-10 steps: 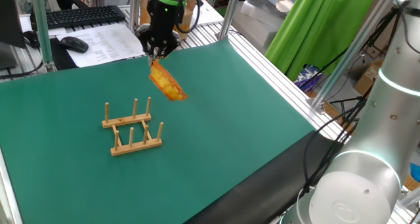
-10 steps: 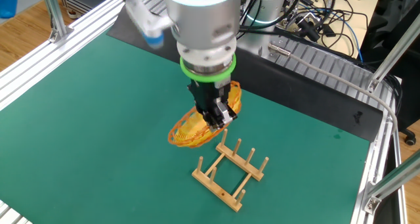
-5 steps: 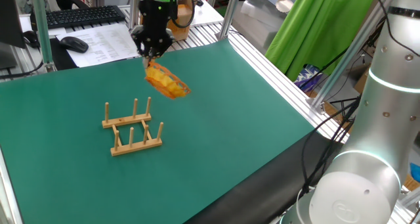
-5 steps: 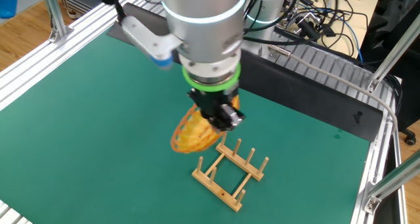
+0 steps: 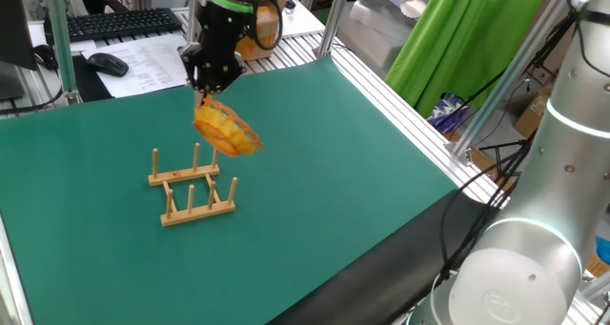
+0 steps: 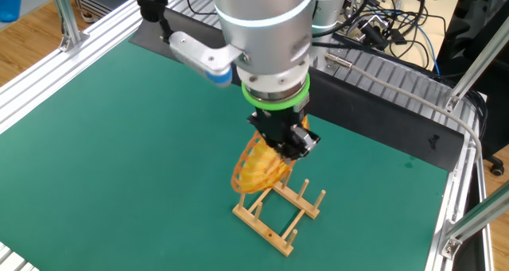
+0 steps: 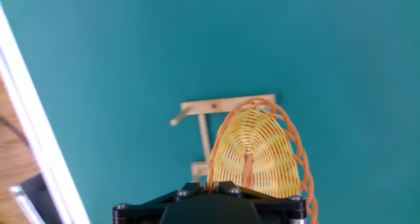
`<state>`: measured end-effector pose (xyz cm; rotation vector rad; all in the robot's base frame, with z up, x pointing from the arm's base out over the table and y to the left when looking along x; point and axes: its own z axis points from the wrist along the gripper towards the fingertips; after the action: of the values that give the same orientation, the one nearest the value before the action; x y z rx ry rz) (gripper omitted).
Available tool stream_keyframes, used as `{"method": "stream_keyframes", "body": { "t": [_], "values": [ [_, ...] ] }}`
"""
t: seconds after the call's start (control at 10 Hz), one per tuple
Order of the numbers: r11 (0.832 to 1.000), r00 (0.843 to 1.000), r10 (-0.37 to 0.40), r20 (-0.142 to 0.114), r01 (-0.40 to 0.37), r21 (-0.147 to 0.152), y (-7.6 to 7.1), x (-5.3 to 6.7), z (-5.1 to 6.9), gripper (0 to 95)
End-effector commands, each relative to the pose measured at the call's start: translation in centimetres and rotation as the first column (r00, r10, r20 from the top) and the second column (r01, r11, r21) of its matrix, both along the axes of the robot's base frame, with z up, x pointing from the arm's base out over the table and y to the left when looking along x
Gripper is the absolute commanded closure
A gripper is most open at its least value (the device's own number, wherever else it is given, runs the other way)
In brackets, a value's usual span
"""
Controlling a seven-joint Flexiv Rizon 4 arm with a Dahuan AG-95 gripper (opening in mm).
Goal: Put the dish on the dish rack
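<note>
dish (image 7: pixel 259 152): we saw yellow wicker woven in curved rows, an orange looped rim, a reddish streak down the centre
dish rack (image 5: pixel 192 184): we noted pale, plain wood
table mat (image 5: pixel 315 172): we saw solid dark green
gripper (image 6: pixel 286 141): we saw black
arm (image 6: pixel 266 40): we noted silver-grey with a bright green ring
curtain (image 5: pixel 457 30), upper right: vivid green

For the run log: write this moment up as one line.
gripper: shut on wicker dish rim | dish: airborne, tilted on edge, above wooden dish rack | rack: bare on green mat | step: racking not yet done
</note>
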<state>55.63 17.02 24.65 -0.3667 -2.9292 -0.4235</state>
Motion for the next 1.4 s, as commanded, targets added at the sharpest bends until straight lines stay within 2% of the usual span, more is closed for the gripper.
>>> {"method": "stream_keyframes", "body": {
  "t": [0.1,0.3,0.4,0.6,0.8,1.1,1.3,1.4],
  "values": [
    [0.948,0.951,-0.307,0.045,0.302,0.103,1.9,-0.3,0.1,95.0],
    [0.939,0.943,-0.327,0.055,0.318,0.133,2.1,-0.2,0.2,95.0],
    [0.935,0.941,-0.333,0.063,0.321,0.149,1.8,0.3,0.5,95.0],
    [0.942,0.946,-0.314,0.077,0.301,0.152,1.2,1.3,1.1,95.0],
    [0.944,0.948,-0.305,0.093,0.289,0.158,0.9,2.2,1.2,95.0],
    [0.95,0.947,-0.289,0.142,0.265,0.168,1.1,2.8,1.5,95.0],
    [0.957,0.951,-0.265,0.162,0.238,0.166,0.8,3.2,1.7,95.0],
    [0.957,0.952,-0.26,0.163,0.233,0.171,0.6,3.6,1.7,95.0]
  ]
}}
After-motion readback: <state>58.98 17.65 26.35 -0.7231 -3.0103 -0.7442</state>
